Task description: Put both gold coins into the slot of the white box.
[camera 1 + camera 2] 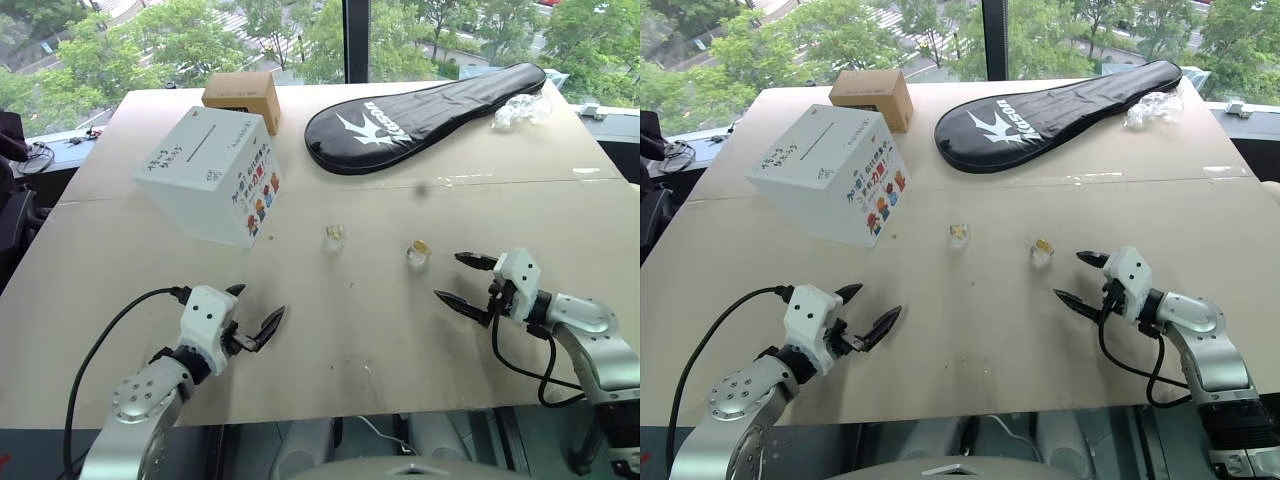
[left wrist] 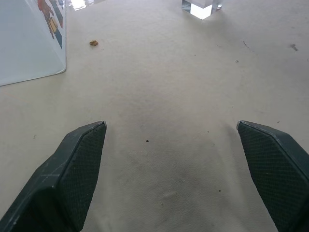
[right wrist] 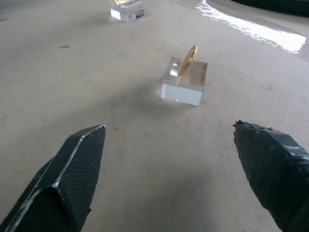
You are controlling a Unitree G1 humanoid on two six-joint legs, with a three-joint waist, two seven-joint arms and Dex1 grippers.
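Note:
The white box (image 1: 210, 175) stands at the table's left rear, its thin dark slot (image 1: 208, 137) on the top face and cartoon stickers on its right side. Two gold coins (image 1: 335, 234) (image 1: 421, 245) each stand on edge in a small clear block near the table's middle. In the right wrist view the nearer coin (image 3: 188, 60) rises from its block (image 3: 185, 84) just ahead of my right gripper (image 1: 450, 276), which is open and empty. My left gripper (image 1: 258, 303) is open too, low over the table in front of the box, with nothing between its fingers.
A brown carton (image 1: 242, 95) sits behind the white box. A black racket cover (image 1: 420, 115) lies across the far right, with crumpled clear plastic (image 1: 520, 110) beside it. A tape seam (image 1: 450, 182) crosses the table. The front table edge (image 1: 380, 412) runs close below both grippers.

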